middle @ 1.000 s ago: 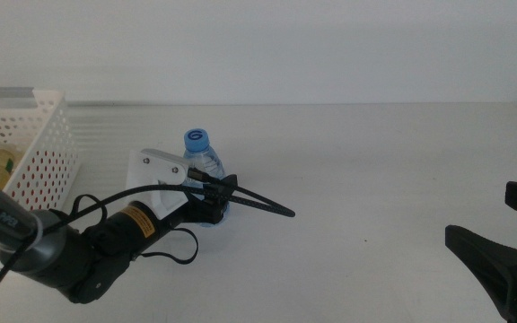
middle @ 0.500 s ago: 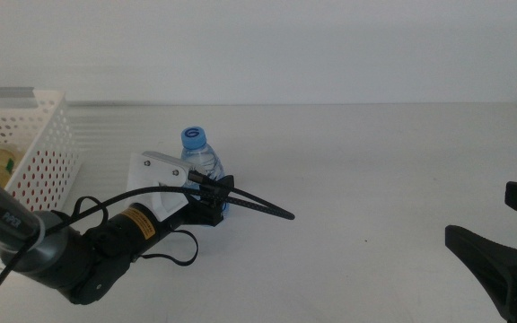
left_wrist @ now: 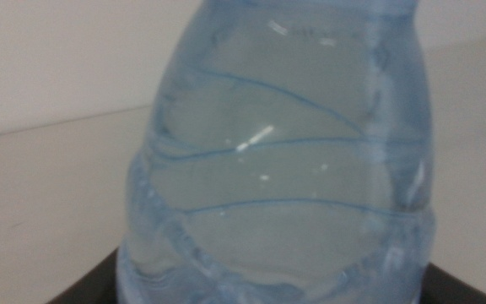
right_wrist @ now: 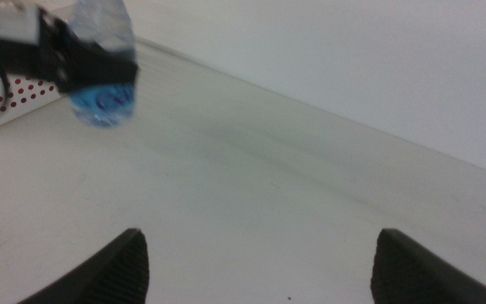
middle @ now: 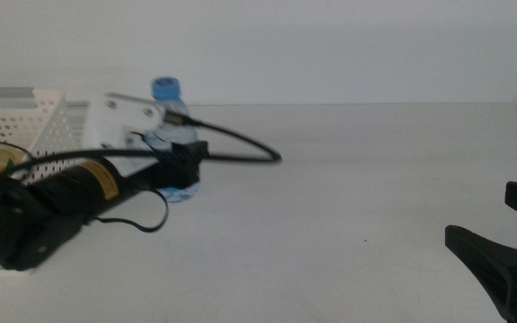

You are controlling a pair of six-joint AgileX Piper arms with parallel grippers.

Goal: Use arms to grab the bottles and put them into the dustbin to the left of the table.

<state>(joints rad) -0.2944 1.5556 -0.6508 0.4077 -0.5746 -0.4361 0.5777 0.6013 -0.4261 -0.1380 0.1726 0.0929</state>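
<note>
The right gripper (middle: pixel 510 251) waits at the near edge of the table (middle: pixel 357 179), jaws spread and holding nothing. Farther off, the left gripper (middle: pixel 179 169) is clamped around the water bottle (middle: pixel 167 126), which hangs clear of the tabletop; the motion blur leaves the exact grip unclear. Just beyond and to the gripper's outer side stands the dustbin (middle: pixel 25 121), where something with a yellow and red label already appears to lie. This bottle is grasped but not yet dropped in.
</note>
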